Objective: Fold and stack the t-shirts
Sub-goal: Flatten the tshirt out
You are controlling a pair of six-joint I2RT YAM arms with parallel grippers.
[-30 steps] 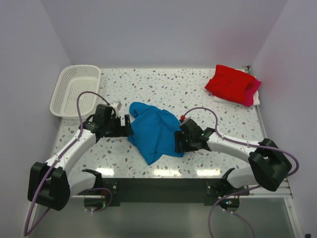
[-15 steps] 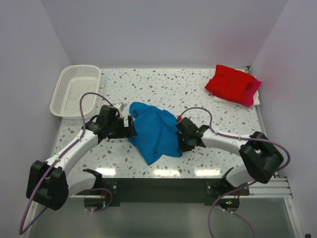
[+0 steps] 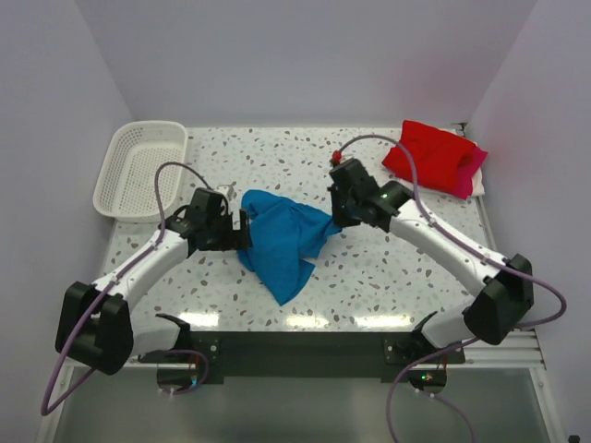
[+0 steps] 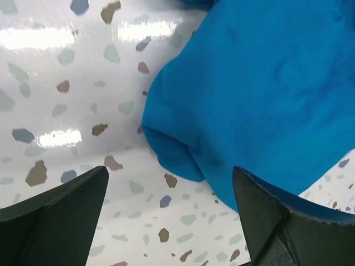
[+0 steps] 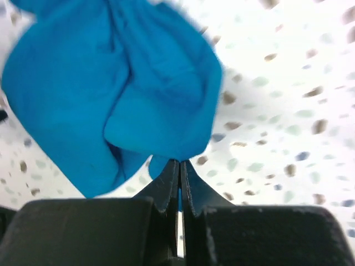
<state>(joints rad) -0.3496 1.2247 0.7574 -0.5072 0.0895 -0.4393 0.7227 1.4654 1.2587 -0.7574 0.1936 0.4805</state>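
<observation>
A white table [image 3: 295, 157] flecked grey and brown — glossy, with glare [image 3: 305, 321] along its near edge — stands between plain pale lilac walls [image 3: 305, 55]. A white mesh basket [image 3: 118, 148] sits at its far left corner; a black rail [image 3: 295, 349] fronts it.

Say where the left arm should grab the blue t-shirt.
On the blue t-shirt, grip the bunched left edge, coming low from its left: that thick fold bulges toward the open left end effector, while the right end effector pinches the opposite side.

Left gripper [image 4: 170, 173] gapes wide (arm low) — right gripper [image 5: 179, 162] pinches the blue t-shirt [image 3: 277, 247], seemingly aloft.
</observation>
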